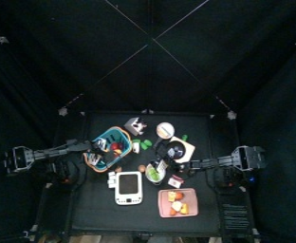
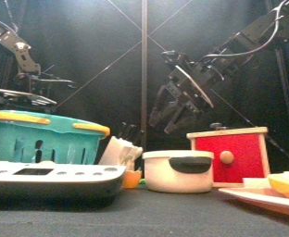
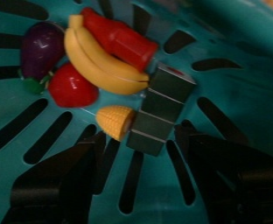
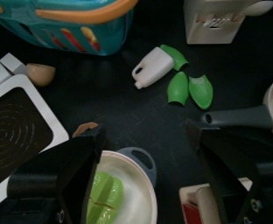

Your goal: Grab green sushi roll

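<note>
Hovering with left gripper spread wide over teal basket; holding right gripper spread too, pinching nothing, above white pot with green toy food lying inside, half hiding behind one jaw.

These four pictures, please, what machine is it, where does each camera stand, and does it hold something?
It is a robot with two black arms at a small black table. One picture looks down from above, one looks level from the table's front edge, and two come from cameras on the wrists. The left gripper hangs open over a teal plastic basket of toy food: a yellow banana, a purple eggplant. The right gripper is open above a white bowl holding a green piece. Neither gripper holds anything.
</note>
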